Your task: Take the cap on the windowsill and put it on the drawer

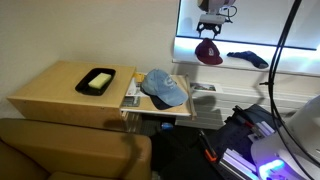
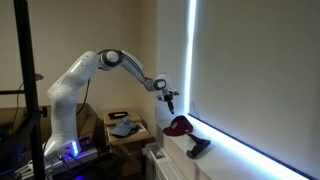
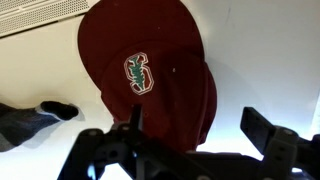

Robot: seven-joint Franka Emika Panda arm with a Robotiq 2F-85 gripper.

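While the maroon cap [image 3: 150,75] sits on the windowsill [image 1: 295,63], fingers [image 3: 258,126] hang spread above its crown, apparently lined up to pinch it.

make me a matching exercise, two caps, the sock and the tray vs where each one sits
Things:
1. maroon cap
2. light blue cap
3. dark sock
4. black tray

Places:
a. on the wide cabinet
b. on the windowsill, under the gripper
c. on the narrow drawer
d. on the windowsill, off to the gripper's side

Pairs: 1-b, 2-c, 3-d, 4-a
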